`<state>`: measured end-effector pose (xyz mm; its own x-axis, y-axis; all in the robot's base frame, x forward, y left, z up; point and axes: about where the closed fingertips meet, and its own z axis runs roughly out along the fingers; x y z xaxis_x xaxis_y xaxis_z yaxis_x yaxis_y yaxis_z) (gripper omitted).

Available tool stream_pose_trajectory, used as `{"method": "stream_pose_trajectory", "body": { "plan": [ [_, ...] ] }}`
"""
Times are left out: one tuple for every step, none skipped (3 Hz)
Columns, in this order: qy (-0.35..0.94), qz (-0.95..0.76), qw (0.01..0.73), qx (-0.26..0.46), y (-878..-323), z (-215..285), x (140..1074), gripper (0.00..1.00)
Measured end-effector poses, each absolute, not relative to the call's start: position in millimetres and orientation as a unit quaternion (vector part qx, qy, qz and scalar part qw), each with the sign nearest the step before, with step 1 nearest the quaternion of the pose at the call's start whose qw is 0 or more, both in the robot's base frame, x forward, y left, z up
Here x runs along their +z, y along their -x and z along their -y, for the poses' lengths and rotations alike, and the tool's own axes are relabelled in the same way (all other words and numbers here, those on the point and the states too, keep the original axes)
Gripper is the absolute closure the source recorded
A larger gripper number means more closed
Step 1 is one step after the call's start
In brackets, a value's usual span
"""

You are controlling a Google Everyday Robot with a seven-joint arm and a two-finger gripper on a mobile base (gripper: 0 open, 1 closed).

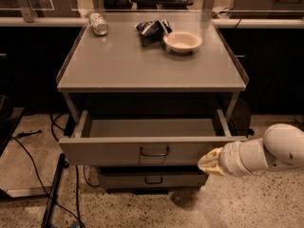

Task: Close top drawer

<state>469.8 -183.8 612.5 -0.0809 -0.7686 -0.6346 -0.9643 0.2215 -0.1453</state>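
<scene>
The top drawer (pixel 109 151) of the grey metal cart is pulled out, and its empty inside (pixel 149 127) shows. Its wide flat front has a small dark loop handle (pixel 154 152) at the centre. My gripper (pixel 209 161), on a white arm (pixel 266 153) coming in from the right, is at the right end of the drawer front, level with the handle. It is touching or nearly touching the front, to the right of the handle.
A shorter lower drawer (pixel 152 179) sits below, nearly shut. On the cart top (pixel 142 65) are a can (pixel 99 23), a dark crumpled bag (pixel 152 28) and a white bowl (pixel 183 42). Cables (pixel 28 160) and a stand leg (pixel 52 194) lie on the floor at left.
</scene>
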Motion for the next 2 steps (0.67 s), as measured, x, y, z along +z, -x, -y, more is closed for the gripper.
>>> {"method": "stream_pose_trajectory", "body": {
  "plan": [
    [0.613, -0.696, 0.349, 0.137, -484, 181, 611, 1.0],
    [0.62, -0.679, 0.376, 0.117, -500, 178, 612, 1.0]
  ]
}}
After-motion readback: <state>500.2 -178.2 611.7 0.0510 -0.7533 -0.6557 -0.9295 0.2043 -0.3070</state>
